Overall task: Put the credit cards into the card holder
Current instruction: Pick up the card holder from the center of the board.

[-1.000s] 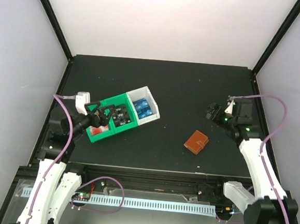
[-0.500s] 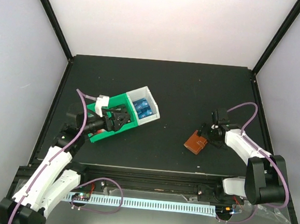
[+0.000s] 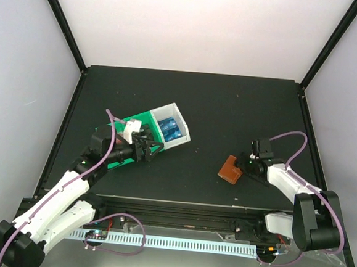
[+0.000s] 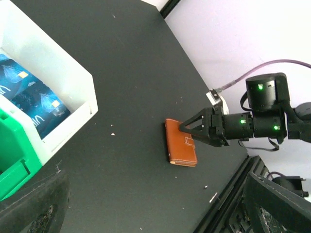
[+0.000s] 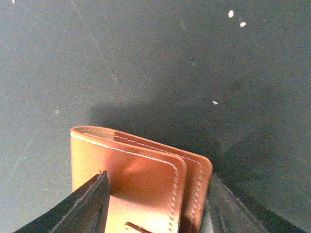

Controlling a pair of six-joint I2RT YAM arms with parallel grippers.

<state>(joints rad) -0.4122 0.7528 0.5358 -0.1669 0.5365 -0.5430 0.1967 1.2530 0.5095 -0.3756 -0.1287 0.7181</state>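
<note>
Two blue credit cards (image 4: 30,94) lie face up in the white end compartment of the green-and-white plastic tray (image 4: 73,80). They are glossy, with a wavy paler blue pattern and a small gold chip on each. White lettering runs along one edge but is too small to read. The white compartment has thin, straight, upright walls and square corners; the rest of the tray is bright green moulded plastic. It sits on a matte black bench (image 3: 230,106) flecked with a few pale specks.

The left end effector (image 3: 147,148) hangs over the tray's green part, just beside the white compartment. Its two black fingers are spread wide with nothing between them; in its own wrist view they show only at the two bottom corners.

Well to the right of the tray, flat on the bench, lies the card holder (image 3: 229,169). It is a small folded wallet of smooth tan-brown leather with rounded corners and pale stitching along its edges. A short snap tab crosses the side turned away from the tray. Seen close up, the fold shows two leather layers, one on the other.

The right end effector (image 5: 155,208) is at the holder's side far from the tray. One black finger (image 5: 90,206) sits over the leather face and the other is against the holder's edge. Whether they press on it or only flank it cannot be told.
</note>
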